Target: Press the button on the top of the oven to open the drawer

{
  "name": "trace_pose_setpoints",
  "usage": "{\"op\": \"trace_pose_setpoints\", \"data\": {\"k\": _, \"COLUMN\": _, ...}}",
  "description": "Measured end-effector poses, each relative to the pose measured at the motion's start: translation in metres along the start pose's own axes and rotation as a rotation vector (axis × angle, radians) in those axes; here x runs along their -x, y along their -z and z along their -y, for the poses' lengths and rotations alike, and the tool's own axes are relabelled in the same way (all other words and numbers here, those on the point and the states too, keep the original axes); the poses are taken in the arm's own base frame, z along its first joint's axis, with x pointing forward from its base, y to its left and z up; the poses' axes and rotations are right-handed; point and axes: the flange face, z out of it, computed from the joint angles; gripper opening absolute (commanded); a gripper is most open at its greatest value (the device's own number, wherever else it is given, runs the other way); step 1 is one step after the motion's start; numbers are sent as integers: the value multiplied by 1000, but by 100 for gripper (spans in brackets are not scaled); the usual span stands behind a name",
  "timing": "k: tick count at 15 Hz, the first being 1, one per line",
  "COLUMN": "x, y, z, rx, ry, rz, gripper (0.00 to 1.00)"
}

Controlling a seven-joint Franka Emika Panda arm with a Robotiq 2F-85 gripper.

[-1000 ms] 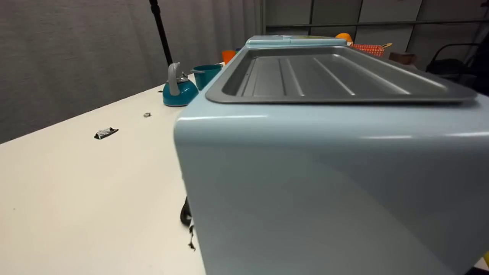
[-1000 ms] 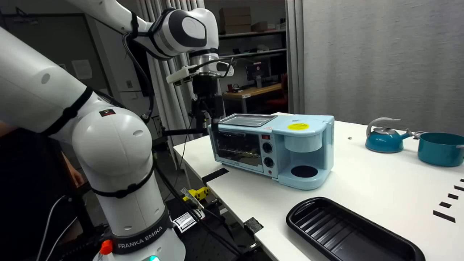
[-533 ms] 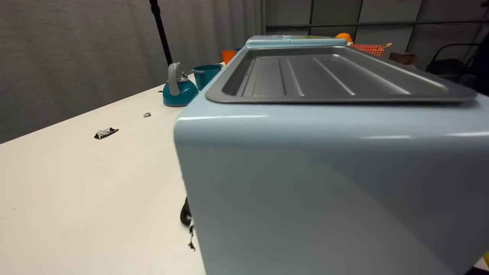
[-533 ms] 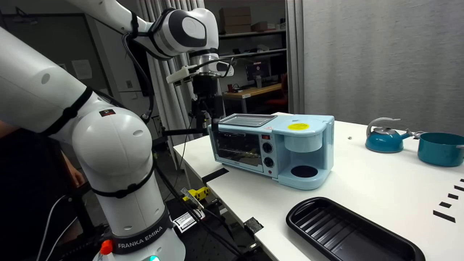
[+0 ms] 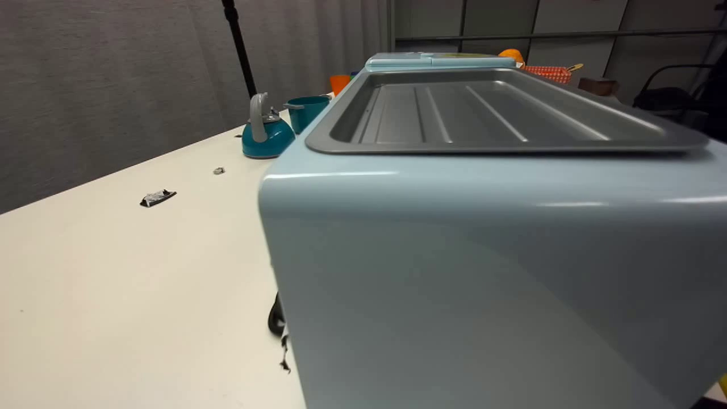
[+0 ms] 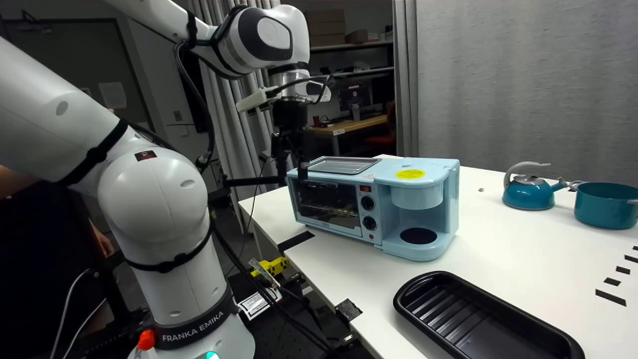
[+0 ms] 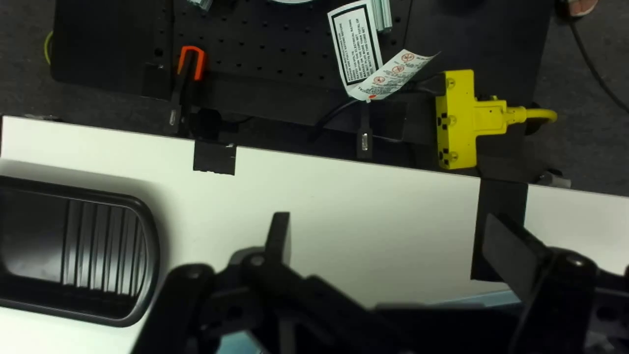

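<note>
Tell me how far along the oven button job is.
Done: no press that I can see; no drawer stands out from the oven, and its glass door looks shut.
Under way: positioning, probably; the hand, jaws apart with nothing between them, hangs near the oven's top front edge, contact unclear.
Left: likely the press and the opening; I can't make out the button.

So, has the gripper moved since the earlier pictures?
Yes. In an exterior view, the gripper has shifted slightly toward the picture's right, judged against the unmoved oven.
</note>
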Motion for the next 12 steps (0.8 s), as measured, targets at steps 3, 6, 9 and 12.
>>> {"op": "trace_pose_setpoints", "data": {"k": 3, "x": -11, "y": 4, "z": -24, "rx": 6, "ry": -45, "rz": -7, "gripper": 100}}
{"op": "trace_pose_setpoints", "data": {"k": 6, "x": -28, "y": 14, "z": -48, "rx": 1, "ry": -88, "rz": -30, "gripper": 100}}
{"op": "trace_pose_setpoints", "data": {"k": 9, "x": -50, "y": 25, "z": -65, "rx": -20, "ry": -110, "rz": -67, "gripper": 100}}
{"op": "trace_pose_setpoints", "data": {"k": 12, "x": -73, "y": 37, "z": -69, "rx": -31, "ry": -96, "rz": -93, "gripper": 100}}
